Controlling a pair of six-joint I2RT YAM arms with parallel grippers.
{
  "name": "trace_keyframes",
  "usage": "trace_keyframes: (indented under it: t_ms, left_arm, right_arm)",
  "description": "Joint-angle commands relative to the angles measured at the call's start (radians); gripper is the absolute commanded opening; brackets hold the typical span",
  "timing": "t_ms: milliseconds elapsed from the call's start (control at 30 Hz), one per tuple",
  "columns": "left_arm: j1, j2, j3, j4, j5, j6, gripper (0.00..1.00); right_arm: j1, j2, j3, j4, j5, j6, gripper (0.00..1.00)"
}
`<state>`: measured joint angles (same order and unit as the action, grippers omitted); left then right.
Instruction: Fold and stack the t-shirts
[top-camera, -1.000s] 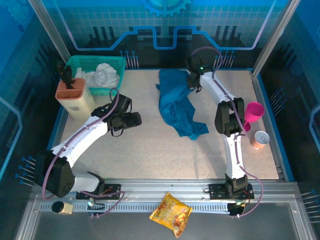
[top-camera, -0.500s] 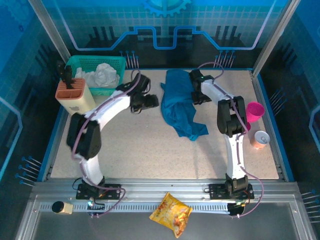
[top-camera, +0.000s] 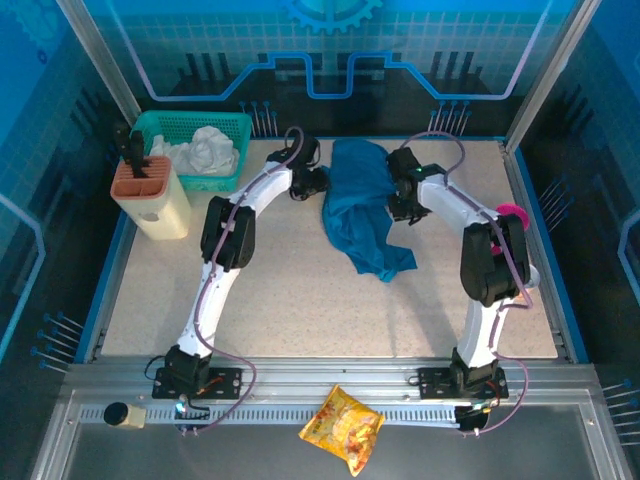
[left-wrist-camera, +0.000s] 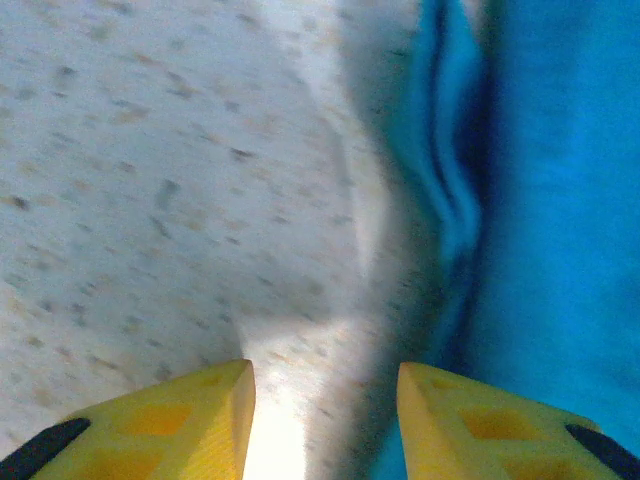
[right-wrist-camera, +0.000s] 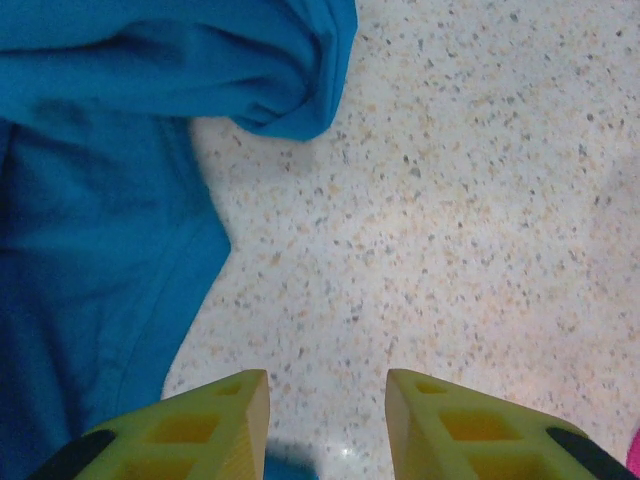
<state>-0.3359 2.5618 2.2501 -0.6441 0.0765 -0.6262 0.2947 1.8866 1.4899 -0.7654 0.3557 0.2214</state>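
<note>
A crumpled plain teal-blue short-sleeved t-shirt (top-camera: 358, 210) lies unfolded toward the far middle of the speckled beige surface (top-camera: 300, 300). The left claw (left-wrist-camera: 325, 390) hovers at the shirt's left edge, its yellow fingers apart and empty. The right claw (right-wrist-camera: 327, 400), by the shirt's right edge, is likewise apart, gripping nothing.

A pale speckled tabletop (top-camera: 300, 300) filled the middle of the top view; a blue border (top-camera: 566, 300) edged it at the right; across the upper frame stood a blue back wall (top-camera: 200, 50) with a fine grid and a gear motif (top-camera: 330, 10) at top centre; slanting aluminium posts (top-camera: 100, 60) rose at upper left and upper right; a slotted metal rail (top-camera: 330, 378) ran along the bottom; the light was cool and blue.
</note>
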Motion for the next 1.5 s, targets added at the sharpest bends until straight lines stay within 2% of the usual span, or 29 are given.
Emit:
trace_keyframes:
  t_ms: [0, 233, 367, 467, 633, 733, 867, 967, 1000, 1067, 1133, 1233, 1333, 1467]
  left_arm:
    - [0.009, -0.008, 0.020, 0.064, -0.018, -0.035, 0.42]
    - [0.010, -0.013, -0.025, 0.233, 0.055, -0.094, 0.42]
    - [0.014, -0.014, -0.050, 0.295, 0.048, -0.129, 0.45]
    - [0.027, 0.036, 0.013, 0.282, 0.068, -0.152, 0.45]
    - [0.034, 0.153, 0.159, 0.236, 0.083, -0.154, 0.39]
    - [0.034, 0.214, 0.231, 0.207, 0.083, -0.155, 0.33]
    - [0.034, 0.236, 0.236, 0.192, 0.072, -0.155, 0.24]
    - [0.034, 0.235, 0.227, 0.188, 0.065, -0.140, 0.09]
    - [0.034, 0.235, 0.227, 0.183, 0.062, -0.135, 0.00]
    - [0.034, 0.225, 0.226, 0.175, 0.060, -0.126, 0.00]
    - [0.034, 0.195, 0.208, 0.170, 0.066, -0.117, 0.00]
    - [0.034, 0.071, 0.078, 0.211, 0.067, -0.097, 0.00]
    - [0.034, -0.117, -0.148, 0.301, 0.039, -0.074, 0.00]
    - [0.034, -0.278, -0.307, 0.324, 0.013, -0.027, 0.00]
  right_arm:
    - [0.012, -0.067, -0.043, 0.023, -0.025, 0.017, 0.35]
    - [0.015, -0.102, -0.082, 0.032, -0.034, 0.029, 0.32]
    - [0.017, -0.092, -0.091, 0.035, -0.047, 0.034, 0.31]
    - [0.019, -0.084, -0.099, 0.035, -0.052, 0.037, 0.27]
    - [0.027, -0.095, -0.124, 0.031, -0.052, 0.042, 0.23]
    - [0.030, -0.112, -0.141, 0.028, -0.051, 0.048, 0.20]
    - [0.029, -0.130, -0.158, 0.028, -0.052, 0.059, 0.18]
    - [0.030, -0.133, -0.159, 0.032, -0.061, 0.064, 0.18]
    - [0.028, -0.131, -0.154, 0.035, -0.067, 0.065, 0.20]
    - [0.026, -0.118, -0.135, 0.038, -0.079, 0.065, 0.28]
    - [0.009, -0.088, -0.095, 0.043, -0.093, 0.060, 0.38]
    - [-0.042, -0.023, 0.002, 0.055, -0.143, 0.055, 0.46]
    - [-0.095, 0.068, 0.134, 0.074, -0.200, 0.050, 0.47]
    - [-0.121, 0.255, 0.364, 0.055, -0.272, 0.015, 0.47]
